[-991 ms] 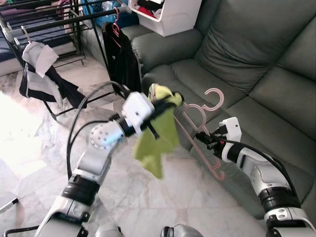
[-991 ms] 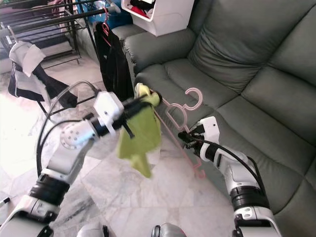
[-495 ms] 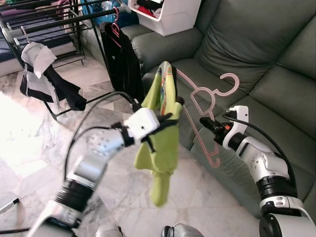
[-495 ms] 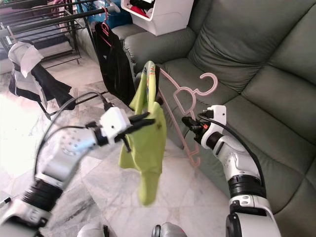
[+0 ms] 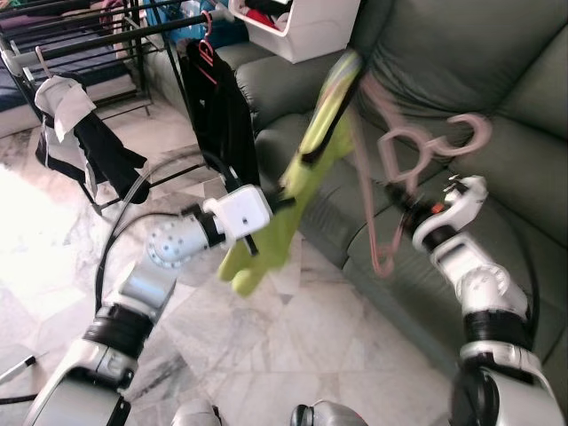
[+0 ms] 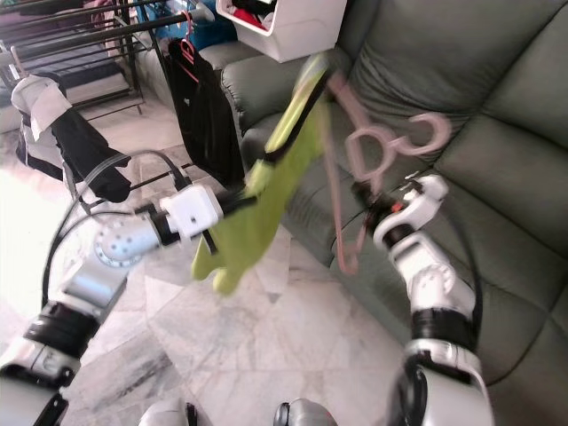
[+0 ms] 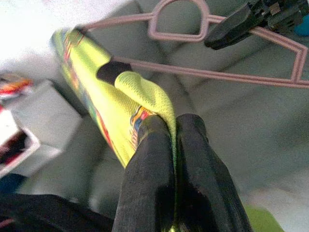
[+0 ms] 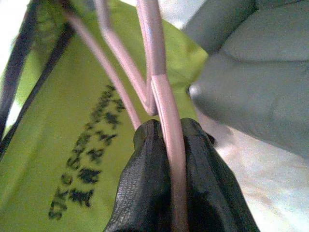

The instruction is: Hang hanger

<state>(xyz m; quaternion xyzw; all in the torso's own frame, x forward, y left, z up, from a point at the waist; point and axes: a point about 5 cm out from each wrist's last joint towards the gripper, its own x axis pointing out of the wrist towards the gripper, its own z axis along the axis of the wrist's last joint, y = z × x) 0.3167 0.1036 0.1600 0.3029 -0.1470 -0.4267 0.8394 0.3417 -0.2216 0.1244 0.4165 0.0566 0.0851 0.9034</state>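
A pink plastic hanger (image 5: 404,151) is held up in front of the sofa, its hook (image 5: 461,133) toward the right. My right gripper (image 5: 401,202) is shut on the hanger's upper bar. A lime-green garment (image 5: 297,191) with printed marks (image 8: 91,159) hangs from the hanger's far end and stretches down to my left gripper (image 5: 282,197), which is shut on the cloth (image 7: 145,104). The hanger and garment are motion-blurred in the eye views.
A grey sofa (image 5: 461,80) runs along the right. A black drying rack (image 5: 133,35) stands at the back left with a black garment on a pink hanger (image 5: 213,98) and a white and black cloth (image 5: 71,124). A white bin (image 5: 302,27) sits on the sofa arm. The floor is marble tile (image 5: 293,355).
The right arm has lifted the hanger up and toward the right; the hanger is now higher and the garment is pulled into a taut diagonal.
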